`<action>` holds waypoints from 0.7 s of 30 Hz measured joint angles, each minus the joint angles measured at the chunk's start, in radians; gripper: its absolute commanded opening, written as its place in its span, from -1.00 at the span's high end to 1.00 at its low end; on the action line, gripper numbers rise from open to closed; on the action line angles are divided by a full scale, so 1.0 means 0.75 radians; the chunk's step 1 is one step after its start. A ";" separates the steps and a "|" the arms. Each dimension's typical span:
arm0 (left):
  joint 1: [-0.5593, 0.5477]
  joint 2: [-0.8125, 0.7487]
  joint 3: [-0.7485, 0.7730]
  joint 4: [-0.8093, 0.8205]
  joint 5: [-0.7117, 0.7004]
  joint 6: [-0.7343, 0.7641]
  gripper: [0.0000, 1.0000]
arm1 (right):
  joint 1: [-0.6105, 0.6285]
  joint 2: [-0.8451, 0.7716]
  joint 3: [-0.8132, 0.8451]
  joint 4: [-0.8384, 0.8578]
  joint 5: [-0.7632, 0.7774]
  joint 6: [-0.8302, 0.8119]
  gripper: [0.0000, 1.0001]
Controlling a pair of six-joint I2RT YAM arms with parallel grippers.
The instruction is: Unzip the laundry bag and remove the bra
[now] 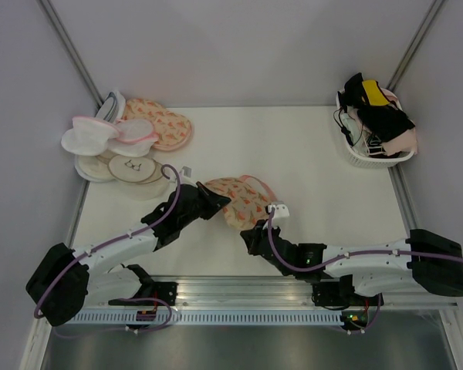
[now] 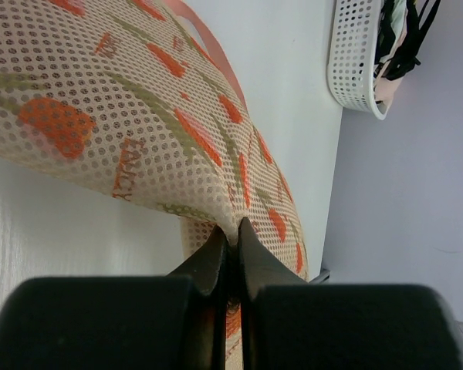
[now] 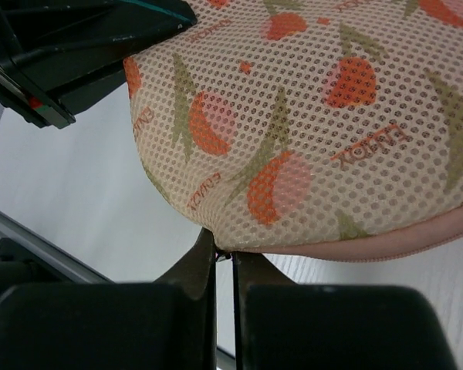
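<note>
- Nearest the arm bases, the right end effector [image 3: 223, 250] is clenched at the near rim of the laundry bag [image 1: 243, 199], where the pink zipper edging [image 3: 386, 248] runs. Whether the zipper pull itself is caught cannot be told. If only fabric is pinched, the bag is likely to be dragged rather than unzipped.
- At the bag's left end, the left end effector [image 2: 230, 231] is clamped on a thin fold of mesh. This hold may be lost once the zipper is pulled against it, and the bag would then slide across the surface [image 1: 293, 146].
- The bra is not seen. It is judged to be inside the bag, where its fabric could be snagged by the zipper teeth.
- Far left of the bag, a pile of pouches [image 1: 112, 146] includes a like-printed bag [image 1: 166, 123] that could be mistaken for it. Far right of the bag, the basket [image 1: 366, 160] of garments is well apart.
</note>
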 measured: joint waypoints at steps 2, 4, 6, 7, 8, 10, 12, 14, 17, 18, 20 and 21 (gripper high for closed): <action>0.000 -0.007 -0.004 -0.001 0.000 0.000 0.95 | -0.001 -0.003 0.000 -0.010 -0.001 0.002 0.99; 0.000 -0.013 -0.008 -0.004 0.001 0.001 0.95 | -0.002 -0.016 0.001 -0.043 -0.001 0.004 0.99; 0.000 -0.022 -0.008 -0.016 0.008 0.005 0.95 | -0.001 -0.046 0.002 -0.103 -0.004 0.006 0.99; 0.001 -0.030 -0.009 -0.025 0.012 0.012 0.96 | -0.002 -0.065 0.009 -0.153 -0.007 0.007 0.99; 0.002 -0.040 -0.009 -0.037 0.018 0.023 0.95 | -0.002 -0.077 0.019 -0.194 -0.010 0.010 0.99; 0.011 -0.067 -0.009 -0.073 0.035 0.070 0.95 | -0.002 -0.097 0.076 -0.346 -0.014 0.018 0.99; 0.037 -0.099 -0.009 -0.114 0.069 0.124 0.96 | -0.002 -0.104 0.150 -0.502 -0.014 0.039 0.99; 0.061 -0.126 -0.009 -0.154 0.107 0.188 0.95 | -0.002 -0.109 0.220 -0.634 -0.010 0.063 0.99; 0.087 -0.157 -0.009 -0.210 0.194 0.303 0.95 | -0.001 -0.130 0.288 -0.775 -0.012 0.090 0.99; 0.090 -0.159 -0.009 -0.221 0.220 0.339 0.95 | -0.001 -0.145 0.300 -0.814 -0.018 0.094 0.99; 0.092 -0.158 -0.009 -0.239 0.267 0.398 0.96 | -0.001 -0.178 0.303 -0.854 -0.038 0.096 0.99; 0.092 -0.156 -0.007 -0.247 0.290 0.428 0.95 | -0.001 -0.195 0.303 -0.869 -0.051 0.094 0.99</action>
